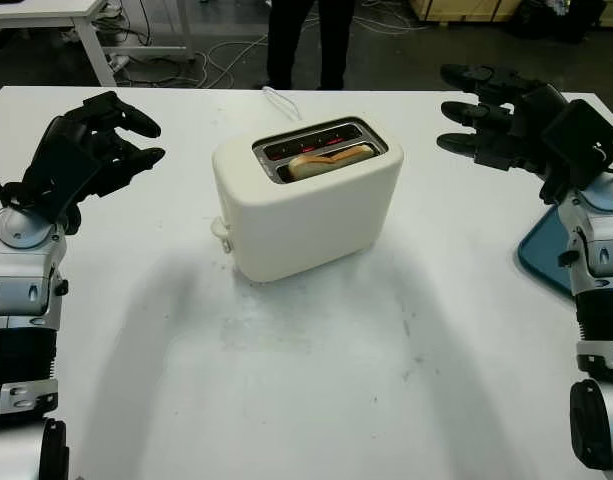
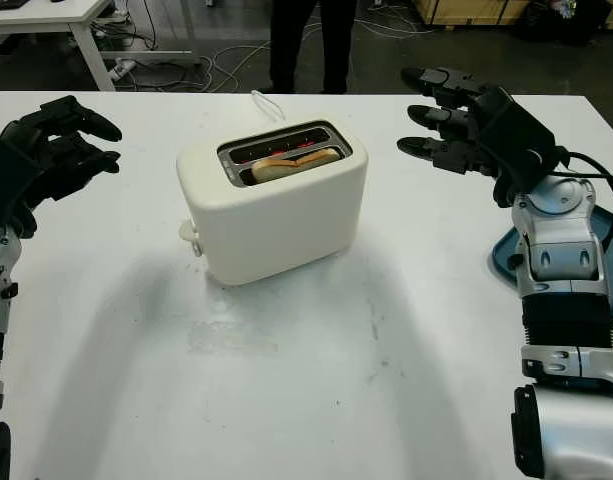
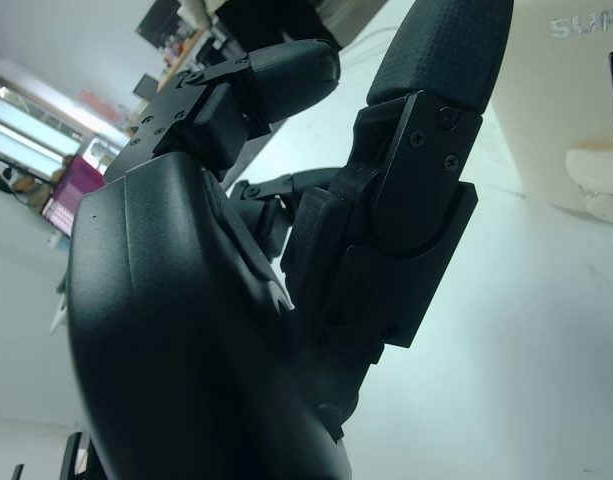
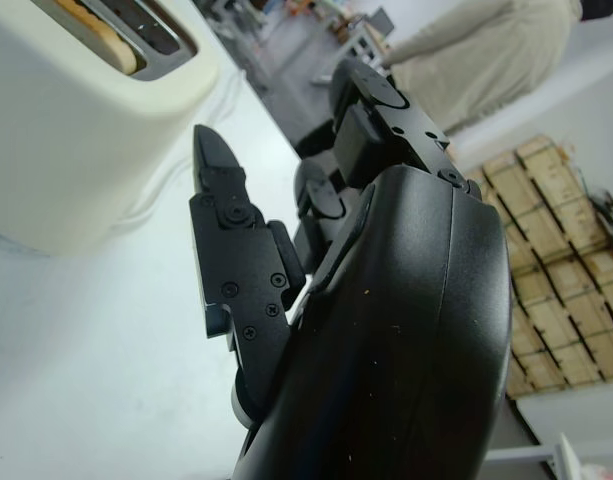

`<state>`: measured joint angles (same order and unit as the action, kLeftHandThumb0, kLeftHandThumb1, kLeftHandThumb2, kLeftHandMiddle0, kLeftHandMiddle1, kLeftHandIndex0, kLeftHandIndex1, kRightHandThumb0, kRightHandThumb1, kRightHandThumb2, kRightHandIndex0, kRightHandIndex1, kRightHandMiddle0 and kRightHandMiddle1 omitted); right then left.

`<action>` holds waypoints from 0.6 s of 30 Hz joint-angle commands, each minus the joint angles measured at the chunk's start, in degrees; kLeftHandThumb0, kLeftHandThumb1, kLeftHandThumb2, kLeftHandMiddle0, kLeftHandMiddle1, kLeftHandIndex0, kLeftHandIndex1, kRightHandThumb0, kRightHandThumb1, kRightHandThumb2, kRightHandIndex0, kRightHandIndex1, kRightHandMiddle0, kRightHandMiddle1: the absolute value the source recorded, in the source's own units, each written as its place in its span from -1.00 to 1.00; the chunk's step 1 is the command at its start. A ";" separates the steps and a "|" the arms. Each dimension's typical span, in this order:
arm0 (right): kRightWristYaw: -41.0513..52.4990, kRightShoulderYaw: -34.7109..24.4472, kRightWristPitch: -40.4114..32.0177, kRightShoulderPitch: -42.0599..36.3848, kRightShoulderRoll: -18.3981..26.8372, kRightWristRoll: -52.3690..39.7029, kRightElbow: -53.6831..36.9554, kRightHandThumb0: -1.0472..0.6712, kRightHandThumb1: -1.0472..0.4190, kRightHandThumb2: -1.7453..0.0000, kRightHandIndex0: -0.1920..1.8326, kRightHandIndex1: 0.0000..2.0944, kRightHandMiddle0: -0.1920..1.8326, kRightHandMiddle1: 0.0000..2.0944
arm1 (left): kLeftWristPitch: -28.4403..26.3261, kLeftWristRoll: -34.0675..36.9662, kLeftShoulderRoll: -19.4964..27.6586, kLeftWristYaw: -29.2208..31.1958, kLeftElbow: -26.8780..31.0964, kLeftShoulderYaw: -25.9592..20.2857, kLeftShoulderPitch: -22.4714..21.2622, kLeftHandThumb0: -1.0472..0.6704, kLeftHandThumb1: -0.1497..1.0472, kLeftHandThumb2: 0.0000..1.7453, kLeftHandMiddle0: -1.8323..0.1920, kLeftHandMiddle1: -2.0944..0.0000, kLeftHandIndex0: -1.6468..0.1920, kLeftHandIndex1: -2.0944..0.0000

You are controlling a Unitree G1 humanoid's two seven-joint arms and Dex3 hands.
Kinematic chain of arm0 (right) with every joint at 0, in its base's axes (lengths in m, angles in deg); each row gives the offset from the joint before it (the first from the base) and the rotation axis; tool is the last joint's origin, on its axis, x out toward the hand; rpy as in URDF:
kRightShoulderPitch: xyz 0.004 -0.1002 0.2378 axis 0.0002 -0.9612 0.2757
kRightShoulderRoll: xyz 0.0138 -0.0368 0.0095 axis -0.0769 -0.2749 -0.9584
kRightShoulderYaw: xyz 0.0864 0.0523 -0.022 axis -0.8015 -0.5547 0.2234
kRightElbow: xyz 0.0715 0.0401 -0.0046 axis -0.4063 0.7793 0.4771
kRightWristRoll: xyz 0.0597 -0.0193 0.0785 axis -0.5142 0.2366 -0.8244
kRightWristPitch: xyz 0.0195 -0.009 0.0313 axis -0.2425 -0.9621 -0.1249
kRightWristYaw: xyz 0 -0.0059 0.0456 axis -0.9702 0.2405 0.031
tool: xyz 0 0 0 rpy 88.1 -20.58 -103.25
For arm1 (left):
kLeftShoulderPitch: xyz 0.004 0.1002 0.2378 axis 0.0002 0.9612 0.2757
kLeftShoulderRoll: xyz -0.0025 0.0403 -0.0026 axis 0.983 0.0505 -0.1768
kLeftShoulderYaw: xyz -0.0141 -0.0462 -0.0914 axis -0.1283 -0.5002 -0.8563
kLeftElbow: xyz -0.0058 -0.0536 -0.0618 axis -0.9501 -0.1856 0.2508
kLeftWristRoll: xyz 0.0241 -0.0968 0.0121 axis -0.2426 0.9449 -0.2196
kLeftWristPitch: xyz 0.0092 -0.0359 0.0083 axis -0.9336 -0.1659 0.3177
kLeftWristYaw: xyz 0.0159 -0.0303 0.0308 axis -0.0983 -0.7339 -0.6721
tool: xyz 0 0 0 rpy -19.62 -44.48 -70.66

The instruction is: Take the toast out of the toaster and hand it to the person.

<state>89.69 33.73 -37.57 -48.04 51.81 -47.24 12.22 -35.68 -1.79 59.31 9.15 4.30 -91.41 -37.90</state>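
Observation:
A cream toaster (image 1: 306,205) stands in the middle of the white table (image 1: 316,380). A slice of toast (image 1: 329,159) sits low in its nearer slot, and the farther slot glows red. My left hand (image 1: 151,140) is nearly closed, up off the table to the left of the toaster and well apart from it. On the far right, my right hand (image 1: 448,110) is open and level with the toaster's top, its fingers pointing at the toaster across a clear gap. The toaster's upper corner (image 4: 76,120) appears in the right wrist view. A person (image 1: 306,40) stands beyond the far table edge.
A blue tray (image 1: 544,250) lies at the right table edge, partly under my right arm. The toaster's lever (image 1: 221,228) sticks out at its left end. Its white cord (image 1: 281,100) runs to the far edge. A white desk (image 1: 46,15) stands at the back left.

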 commanded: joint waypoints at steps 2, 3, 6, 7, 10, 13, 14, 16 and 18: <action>0.16 -0.22 -0.84 -0.14 0.00 -0.67 -0.60 0.10 -0.83 0.94 -0.40 -1.00 -0.44 -1.00 | 0.24 -0.15 -0.05 -0.48 0.28 -0.37 0.42 -1.00 0.70 -1.00 0.32 -0.34 0.29 -0.28; 0.15 -0.16 -0.76 -0.17 0.06 -0.56 -0.68 0.10 -0.83 0.94 -0.40 -1.00 -0.44 -1.00 | 0.34 -0.12 -0.08 -0.48 0.18 -0.38 0.40 -1.00 0.71 -1.00 0.32 -0.34 0.29 -0.28; 0.25 -0.06 -0.55 -0.10 0.18 -0.41 -0.55 0.10 -0.83 0.94 -0.40 -1.00 -0.43 -1.00 | 0.16 0.09 -0.14 -0.35 0.17 -0.42 0.32 -1.00 0.70 -1.00 0.32 -0.34 0.29 -0.28; 0.32 -0.06 -0.22 -0.05 0.19 -0.41 -0.30 0.09 -0.83 0.95 -0.39 -1.00 -0.43 -1.00 | 0.40 0.11 -0.13 -0.28 0.06 -0.43 0.31 -1.00 0.70 -1.00 0.32 -0.34 0.29 -0.28; 0.24 -0.04 -0.27 0.02 0.15 -0.38 -0.26 0.08 -0.83 0.96 -0.39 -0.99 -0.43 -1.00 | 0.86 0.12 -0.08 -0.15 -0.28 -0.42 0.26 -1.00 0.71 -1.00 0.33 -0.34 0.29 -0.28; 0.18 -0.06 -0.79 0.00 0.05 -0.48 -0.61 0.07 -0.83 0.96 -0.39 -1.00 -0.43 -1.00 | 0.94 0.13 0.02 0.05 -0.41 -0.34 0.12 -1.00 0.71 -1.00 0.32 -0.33 0.29 -0.27; 0.21 0.00 -0.47 -0.03 0.09 -0.39 -0.58 0.08 -0.83 0.96 -0.39 -0.99 -0.43 -1.00 | 0.97 -0.01 0.09 0.03 -0.45 -0.27 0.08 -1.00 0.71 -1.00 0.32 -0.33 0.28 -0.27; 0.20 0.01 -0.63 -0.02 0.05 -0.42 -0.69 0.08 -0.83 0.96 -0.39 -0.99 -0.43 -1.00 | 0.92 0.02 0.13 0.08 -0.54 -0.30 0.03 -1.00 0.72 -1.00 0.31 -0.33 0.28 -0.27; 0.17 -0.07 -1.11 0.06 -0.07 -0.61 -0.83 0.09 -0.83 0.95 -0.39 -1.00 -0.43 -1.00 | 0.85 0.18 0.08 0.11 -0.64 -0.37 -0.09 -1.00 0.71 -1.00 0.30 -0.32 0.28 -0.26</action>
<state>89.70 33.73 -37.73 -48.04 51.81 -47.24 12.22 -35.58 -1.79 59.31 9.19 3.96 -91.41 -37.91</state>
